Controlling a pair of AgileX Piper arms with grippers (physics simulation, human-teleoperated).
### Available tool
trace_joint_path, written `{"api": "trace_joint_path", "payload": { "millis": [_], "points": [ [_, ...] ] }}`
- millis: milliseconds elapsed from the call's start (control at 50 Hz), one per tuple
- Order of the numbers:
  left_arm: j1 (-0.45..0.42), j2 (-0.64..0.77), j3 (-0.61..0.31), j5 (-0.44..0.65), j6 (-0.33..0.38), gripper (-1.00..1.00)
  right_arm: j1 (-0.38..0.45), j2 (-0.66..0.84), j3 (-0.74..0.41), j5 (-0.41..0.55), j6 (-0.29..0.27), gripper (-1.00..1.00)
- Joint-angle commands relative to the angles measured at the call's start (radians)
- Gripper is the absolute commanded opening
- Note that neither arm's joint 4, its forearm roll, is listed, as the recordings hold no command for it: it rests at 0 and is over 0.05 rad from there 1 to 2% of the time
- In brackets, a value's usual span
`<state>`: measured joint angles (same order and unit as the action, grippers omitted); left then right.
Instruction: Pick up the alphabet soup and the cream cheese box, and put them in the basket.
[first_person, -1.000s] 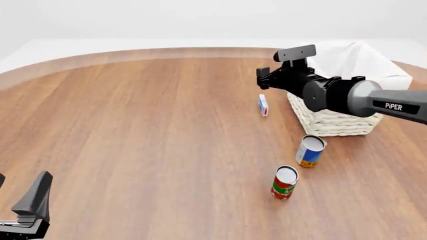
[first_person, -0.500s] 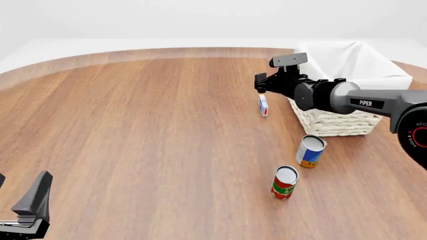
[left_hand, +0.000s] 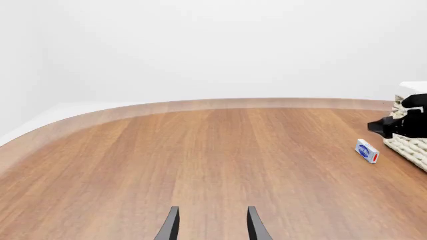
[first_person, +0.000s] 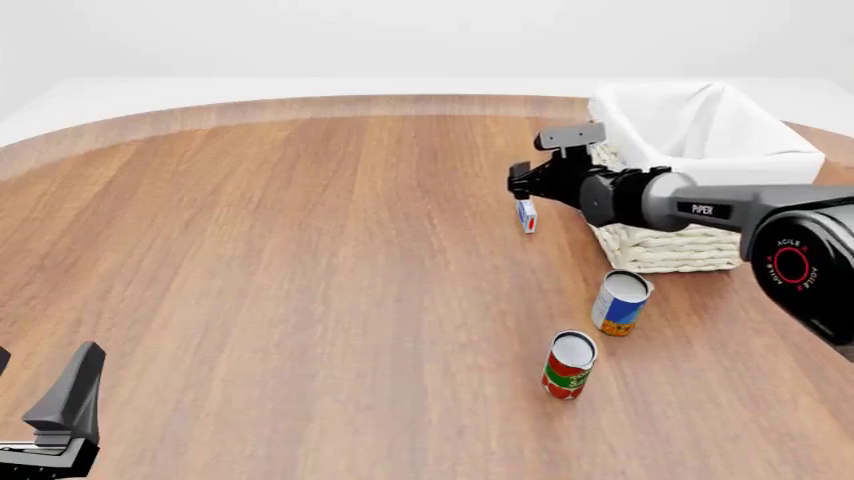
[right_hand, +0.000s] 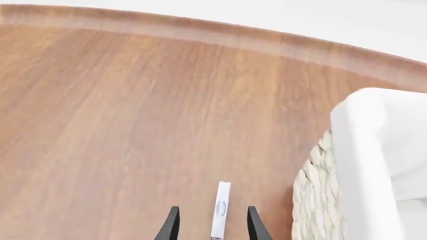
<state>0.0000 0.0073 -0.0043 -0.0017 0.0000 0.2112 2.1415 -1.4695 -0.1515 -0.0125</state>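
Small thin white-and-blue cream cheese box (first_person: 527, 214) is seen standing on edge on the wooden table (first_person: 294, 270), right of frame centre, just beside the large woven cream-white basket (first_person: 674, 245) at upper right. The black right gripper (first_person: 523, 184) is held spread directly over the box, fingers astride it, ungrasped. Blue-and-white alphabet soup can (first_person: 621, 302) stands below the basket, a red-and-green can (first_person: 570, 365) nearby. The left gripper (left_hand: 211, 227), lower left, is parted and empty.

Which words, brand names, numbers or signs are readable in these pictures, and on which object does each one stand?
"PiPER": white letters on the right arm's forearm.
"AGILE": partly readable around the red ring on the right arm's joint; the rest is too small.
Alphabet soup, red and green can, cream cheese box: label print too small to read.
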Motion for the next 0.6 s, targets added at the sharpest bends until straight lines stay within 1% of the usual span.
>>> {"api": "trace_joint_path", "payload": {
  "millis": [20,600],
  "points": [
    [0.0,0.0,0.0,0.0,0.0,1.0,0.0,0.059,-0.049,0.023,0.002,1.0],
    [0.0,0.0,0.0,0.0,0.0,1.0,-0.004,0.162,-0.124,0.058,0.01,1.0]
  ]
}}
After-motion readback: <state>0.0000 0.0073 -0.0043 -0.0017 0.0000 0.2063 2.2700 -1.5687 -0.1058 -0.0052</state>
